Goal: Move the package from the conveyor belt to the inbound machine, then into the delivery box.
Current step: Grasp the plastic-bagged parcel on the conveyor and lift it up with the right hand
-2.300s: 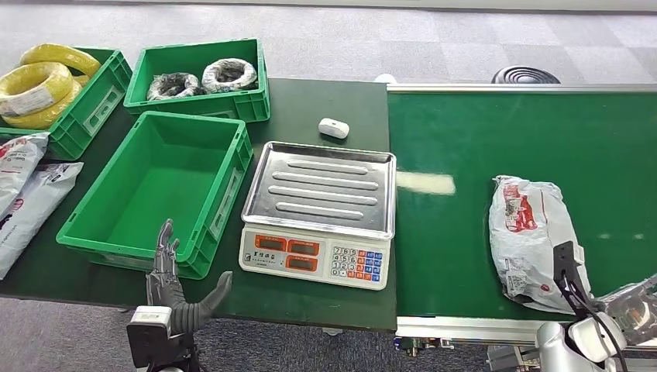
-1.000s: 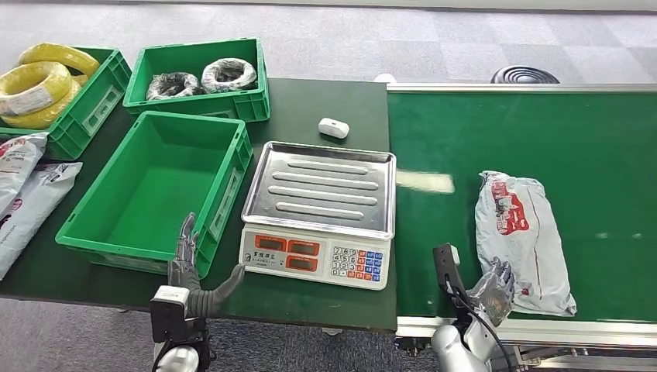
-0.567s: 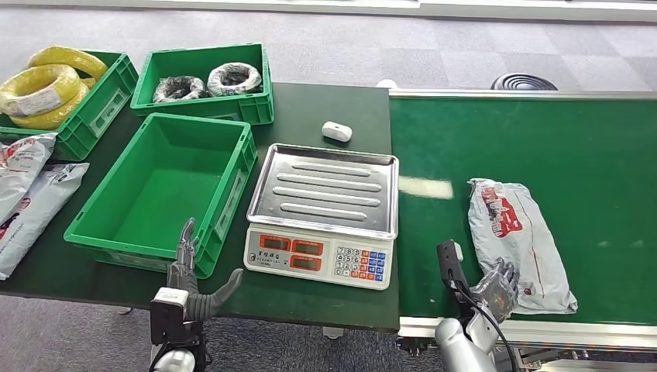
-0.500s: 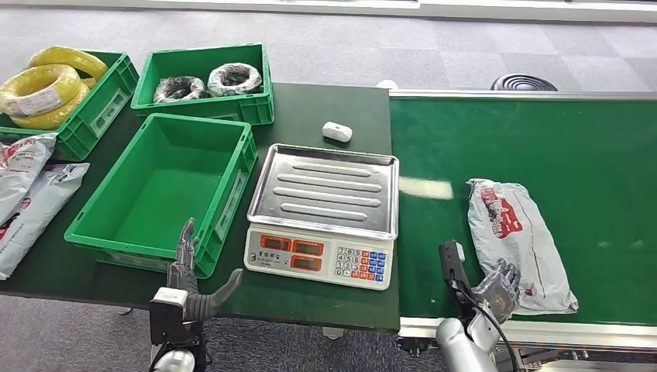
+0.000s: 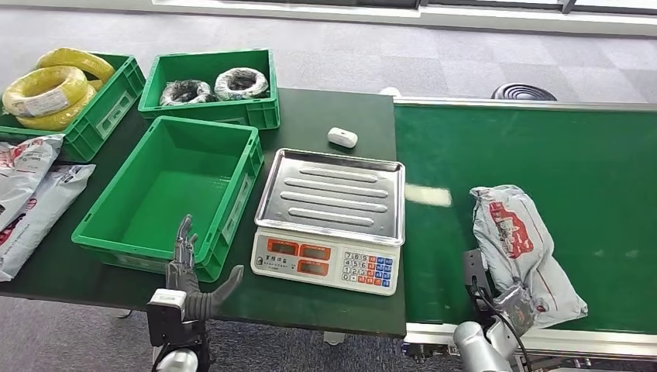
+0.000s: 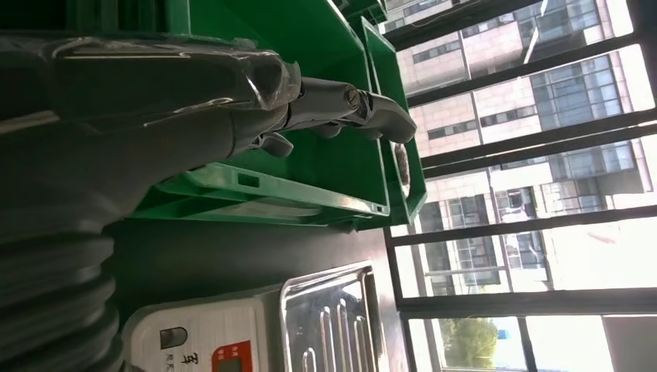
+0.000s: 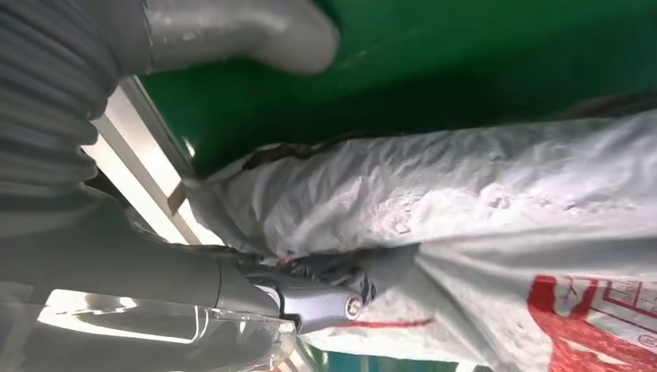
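We saw the package (image 5: 523, 248) lying on the conveyor belt (image 5: 542, 155), right of the scale (image 5: 329, 217), with its near end close to the belt's near edge. The right hand (image 5: 517, 304) rested on that near end, its fingers (image 7: 329, 291) pressed into the wrapper, though we could not tell whether it gripped; the left hand (image 5: 190, 275) hung released with fingers apart, just before the near wall of the empty green box (image 5: 174, 190)

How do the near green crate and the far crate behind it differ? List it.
The near green crate is empty; the far crate holds two wrapped cable coils. The near green crate looks larger and deeper in the head view, while the far crate looks smaller. Both are green plastic, open-topped, and sit on the dark table.
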Robot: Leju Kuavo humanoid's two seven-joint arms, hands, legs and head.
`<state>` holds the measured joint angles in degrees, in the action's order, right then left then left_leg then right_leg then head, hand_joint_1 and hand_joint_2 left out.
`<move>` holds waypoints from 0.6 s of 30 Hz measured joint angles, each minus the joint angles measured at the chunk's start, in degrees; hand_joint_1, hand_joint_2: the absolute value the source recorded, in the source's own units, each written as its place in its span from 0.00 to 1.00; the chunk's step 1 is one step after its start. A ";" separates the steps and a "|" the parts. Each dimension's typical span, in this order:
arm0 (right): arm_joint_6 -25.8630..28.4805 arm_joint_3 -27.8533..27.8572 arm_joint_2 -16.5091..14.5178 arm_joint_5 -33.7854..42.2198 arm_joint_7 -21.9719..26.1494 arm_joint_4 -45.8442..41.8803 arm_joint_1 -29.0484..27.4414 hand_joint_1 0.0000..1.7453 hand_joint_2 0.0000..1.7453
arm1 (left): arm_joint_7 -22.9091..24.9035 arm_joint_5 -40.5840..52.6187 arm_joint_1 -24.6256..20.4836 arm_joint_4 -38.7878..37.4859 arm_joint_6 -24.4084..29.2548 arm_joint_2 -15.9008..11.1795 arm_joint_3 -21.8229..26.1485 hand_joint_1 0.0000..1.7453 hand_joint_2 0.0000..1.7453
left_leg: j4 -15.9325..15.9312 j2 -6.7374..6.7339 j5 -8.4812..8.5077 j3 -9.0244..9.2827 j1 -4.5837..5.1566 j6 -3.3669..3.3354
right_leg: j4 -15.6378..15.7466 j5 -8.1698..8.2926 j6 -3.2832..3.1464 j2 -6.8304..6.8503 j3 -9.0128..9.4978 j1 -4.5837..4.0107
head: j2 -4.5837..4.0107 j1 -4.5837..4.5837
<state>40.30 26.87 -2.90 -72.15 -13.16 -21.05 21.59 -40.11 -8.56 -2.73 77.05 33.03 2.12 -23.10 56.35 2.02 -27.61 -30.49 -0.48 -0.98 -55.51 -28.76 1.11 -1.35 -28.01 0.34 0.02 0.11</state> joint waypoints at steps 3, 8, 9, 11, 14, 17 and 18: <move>0.00 0.70 0.43 0.05 0.53 0.27 0.00 0.95 1.00 | 0.00 0.49 0.42 1.34 0.20 0.77 -0.01 0.00 1.00 | 0.02 -0.01 -0.09 -0.02 -0.01 -0.10 | 0.14 0.07 0.14 0.00 0.03 -0.01 | 0.00 -0.01; 0.00 1.36 1.06 0.03 0.71 0.39 0.14 0.96 1.00 | 0.00 0.53 1.14 2.19 0.44 1.24 0.02 0.00 1.00 | 0.03 -0.01 -0.33 -0.02 -0.08 -0.07 | 0.20 -0.09 0.17 0.00 0.04 -0.11 | 0.00 0.00; 0.00 1.40 1.14 0.01 0.79 0.43 0.14 0.97 1.00 | 0.00 0.58 1.24 2.29 0.46 1.29 0.02 0.00 1.00 | 0.03 -0.01 -0.36 -0.02 -0.09 -0.05 | 0.20 -0.12 0.15 0.00 0.04 -0.14 | 0.00 -0.01; -0.06 1.53 1.22 0.15 1.42 0.51 0.14 0.98 1.00 | 0.10 1.04 1.51 2.56 0.42 1.34 0.04 0.00 1.00 | 0.03 -0.01 -0.40 -0.02 -0.13 0.00 | 0.20 -0.17 0.12 0.00 0.04 -0.19 | 0.01 -0.01; -0.37 2.21 1.16 1.44 4.08 0.62 0.14 0.98 1.00 | 1.09 3.07 2.08 3.49 -0.08 1.68 0.32 0.00 1.00 | 0.03 -0.02 -0.43 -0.03 -0.20 0.05 | 0.20 -0.20 0.08 -0.01 0.05 -0.27 | 0.01 -0.01; -1.41 3.40 0.71 3.78 9.69 0.66 0.12 0.99 1.00 | 2.31 5.67 2.79 4.88 -0.94 2.48 1.32 0.00 1.00 | 0.02 -0.12 -0.46 -0.06 -0.25 0.10 | 0.19 -0.21 0.05 -0.07 0.05 -0.35 | 0.01 -0.01; -2.40 3.80 0.49 4.63 12.62 0.64 0.13 0.99 1.00 | 2.53 6.50 3.08 5.35 -1.27 2.79 1.84 0.00 1.00 | 0.02 -0.22 -0.49 -0.07 -0.27 0.13 | 0.18 -0.18 0.01 -0.15 0.05 -0.39 | 0.01 0.01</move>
<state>37.90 30.67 -2.41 -67.52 -0.54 -20.40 21.72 -37.58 -2.06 0.35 82.40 31.76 4.91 -21.26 56.37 1.80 -28.10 -30.56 -0.76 -0.85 -55.33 -28.94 1.12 -1.50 -27.97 -0.05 0.02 0.12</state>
